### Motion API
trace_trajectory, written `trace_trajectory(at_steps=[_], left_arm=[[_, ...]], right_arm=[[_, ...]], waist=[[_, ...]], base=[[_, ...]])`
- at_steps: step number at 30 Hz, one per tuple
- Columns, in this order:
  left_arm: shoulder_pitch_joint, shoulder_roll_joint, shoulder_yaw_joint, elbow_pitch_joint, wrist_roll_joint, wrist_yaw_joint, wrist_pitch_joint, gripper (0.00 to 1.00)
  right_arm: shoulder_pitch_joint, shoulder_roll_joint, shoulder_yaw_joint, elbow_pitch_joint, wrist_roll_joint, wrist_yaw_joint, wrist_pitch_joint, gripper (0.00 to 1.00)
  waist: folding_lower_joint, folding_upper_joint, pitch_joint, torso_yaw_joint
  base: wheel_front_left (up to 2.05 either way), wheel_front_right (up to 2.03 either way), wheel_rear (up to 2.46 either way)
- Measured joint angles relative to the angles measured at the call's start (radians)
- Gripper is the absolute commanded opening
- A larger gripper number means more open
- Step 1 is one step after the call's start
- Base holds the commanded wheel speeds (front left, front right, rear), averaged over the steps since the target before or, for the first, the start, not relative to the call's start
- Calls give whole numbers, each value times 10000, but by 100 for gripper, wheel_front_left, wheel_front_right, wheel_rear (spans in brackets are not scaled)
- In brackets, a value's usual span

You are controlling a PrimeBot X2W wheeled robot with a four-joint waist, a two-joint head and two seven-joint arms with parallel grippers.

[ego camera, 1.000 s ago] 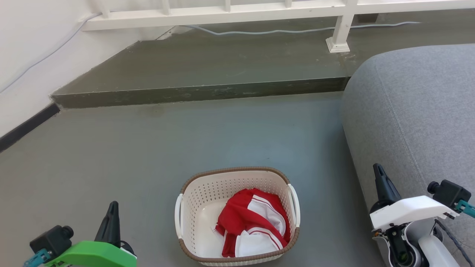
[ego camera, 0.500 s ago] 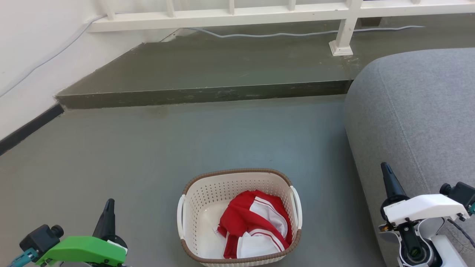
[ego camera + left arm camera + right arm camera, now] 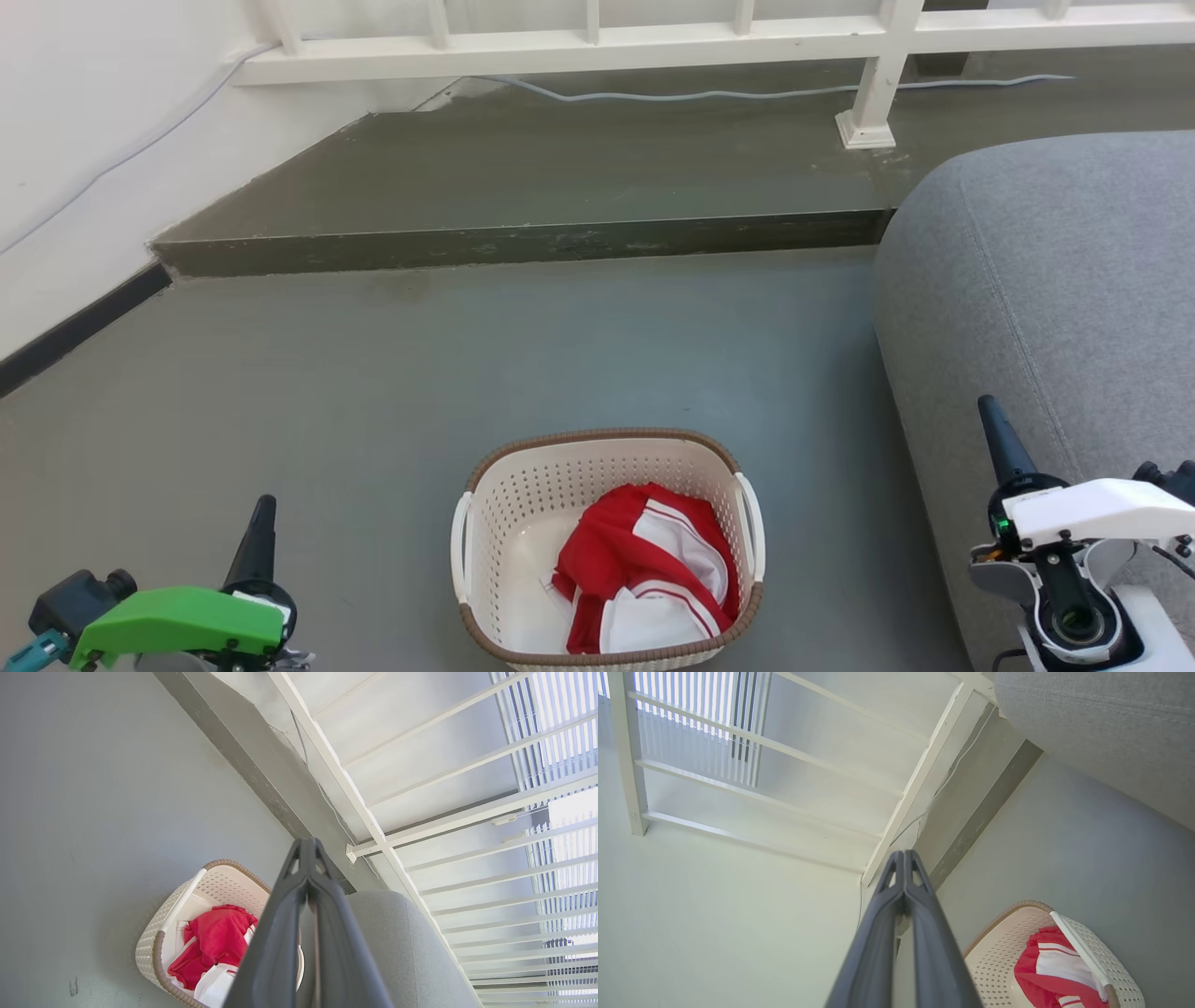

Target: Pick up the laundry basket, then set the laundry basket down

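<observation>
On floor [image 3: 467,355], laundry basket [image 3: 607,436] holding crumpled red-and-white garment [image 3: 644,569]. Flanking it, well apart: left hand [image 3: 263,509] and right hand [image 3: 987,407], each with fingers pressed together, gripping nothing.

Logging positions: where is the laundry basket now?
Head view, bottom centre: the laundry basket sits on the grey floor between the left gripper and the right gripper, left of the grey sofa.
</observation>
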Motion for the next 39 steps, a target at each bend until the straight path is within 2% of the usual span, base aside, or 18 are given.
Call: trace_trajectory(at_steps=[33, 39], left_arm=[[-653, -307, 955, 660, -4098, -895, 890, 0], [-729, -318, 1018, 698, -4176, -907, 890, 0]], right_arm=[[-287, 259, -1233, 313, 4123, 798, 917, 0], [-366, 261, -1283, 355, 4192, 825, 951, 0]], waist=[[0, 0, -213, 245], [0, 0, -214, 247]], base=[[0, 0, 0], [0, 0, 0]])
